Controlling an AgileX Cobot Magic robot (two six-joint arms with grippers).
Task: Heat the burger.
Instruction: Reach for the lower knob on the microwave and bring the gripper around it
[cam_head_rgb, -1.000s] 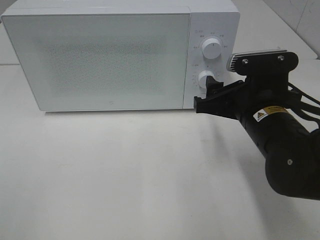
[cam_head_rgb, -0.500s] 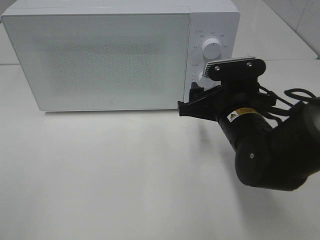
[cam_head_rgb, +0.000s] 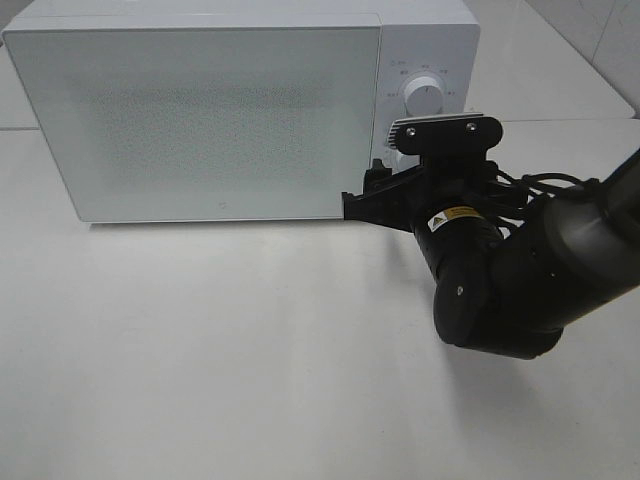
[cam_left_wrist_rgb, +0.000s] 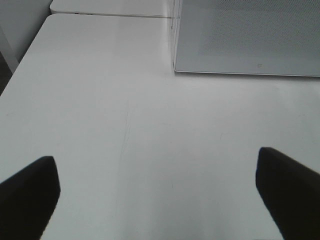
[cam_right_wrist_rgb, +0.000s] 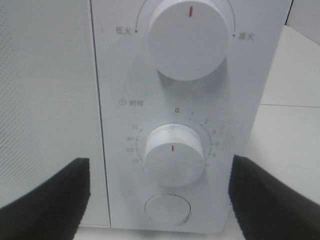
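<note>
My right fingers stand wide, flanking the timer knob. I should centre, close squarely, then twist its mark from twelve toward three o'clock.

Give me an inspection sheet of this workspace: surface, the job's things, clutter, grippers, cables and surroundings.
Surface: white table, bare where it shows.
Job's things: burger, nothing seen; the white microwave has its door shut and the inside cannot be seen.
Clutter: nothing seen.
Grippers: right gripper open, holding nothing, in front of the control panel with the lower knob between its fingers in the wrist view; contact cannot be told. Left gripper open, empty, over bare table.
Cables: black cables loop beside the right arm.
Surroundings: pale tiled surface beyond the table.
</note>
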